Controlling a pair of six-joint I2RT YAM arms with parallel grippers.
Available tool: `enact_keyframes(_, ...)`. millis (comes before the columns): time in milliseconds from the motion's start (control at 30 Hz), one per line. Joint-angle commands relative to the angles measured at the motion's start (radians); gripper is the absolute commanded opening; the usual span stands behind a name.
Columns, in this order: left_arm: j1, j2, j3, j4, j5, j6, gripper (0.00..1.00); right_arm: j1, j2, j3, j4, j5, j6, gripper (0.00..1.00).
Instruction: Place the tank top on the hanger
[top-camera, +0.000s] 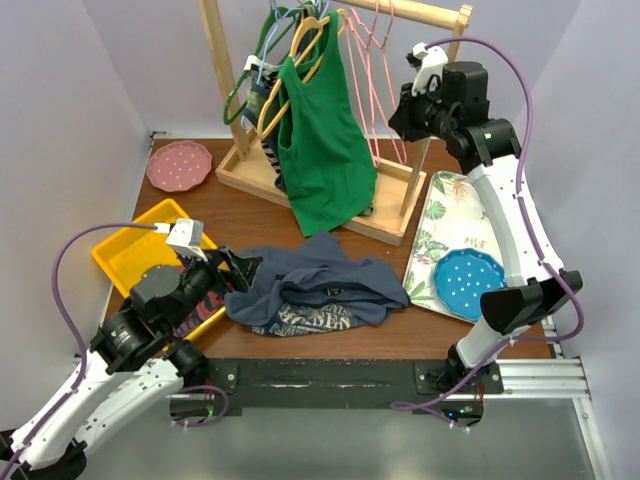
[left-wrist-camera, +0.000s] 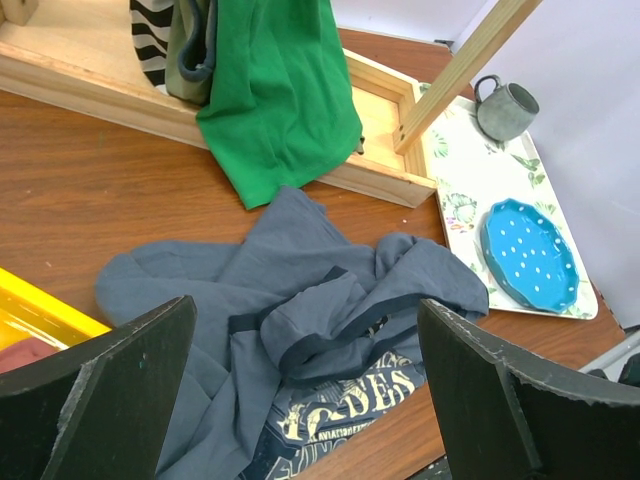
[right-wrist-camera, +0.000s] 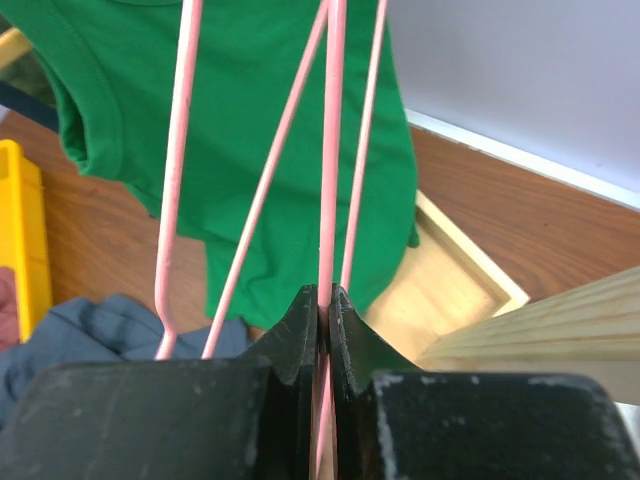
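From above, the tank top (top-camera: 315, 290) lies crumpled on the bench (top-camera: 250, 215), not on any hanger. The left claw (top-camera: 236, 268) sits at its left edge. The right claw (top-camera: 404, 112) is raised to the wooden rack (top-camera: 245, 175), at the pink hanger (top-camera: 383, 90).

The left wrist view shows that claw spread wide above the bunched cloth, holding nothing.

The right wrist view shows the other claw pinched tight on one pink wire.

By this, only the hanger is gripped. Bringing it over, grasping the top and threading it all remain.
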Motion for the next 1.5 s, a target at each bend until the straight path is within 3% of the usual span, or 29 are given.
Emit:
enact_keyframes(0, 0.003, -0.019, -0.01, 0.042, 0.02, -0.015, 0.98, -0.002, -0.043, 0.076, 0.045, 0.059, 0.001, 0.0)
enact_keyframes(400, 0.003, -0.02, -0.008, 0.05, 0.05, -0.01, 1.0, -0.003, -0.254, -0.094, 0.137, 0.142, -0.02, 0.0)
enact_keyframes(600, 0.003, -0.005, -0.004, 0.058, 0.067, 0.029, 1.0, -0.003, -0.405, -0.254, 0.105, 0.129, -0.161, 0.0)
enact_keyframes(867, 0.003, 0.067, 0.073, 0.144, 0.209, 0.295, 1.0, -0.141, -0.683, -0.476, -0.108, -0.023, -0.384, 0.0)
enact_keyframes(1100, 0.003, 0.167, 0.125, 0.233, 0.366, 0.566, 1.0, -0.235, -0.832, -0.496, -0.332, -0.068, -0.54, 0.0)
enact_keyframes(1233, 0.003, 0.184, 0.102, 0.3, 0.498, 0.683, 1.0, -0.236, -0.913, -0.645, -0.36, -0.086, -0.609, 0.0)
enact_keyframes(1467, 0.003, 0.181, 0.012, 0.329, 0.59, 0.816, 1.0, -0.25, -0.982, -0.863, -0.372, -0.063, -0.646, 0.0)
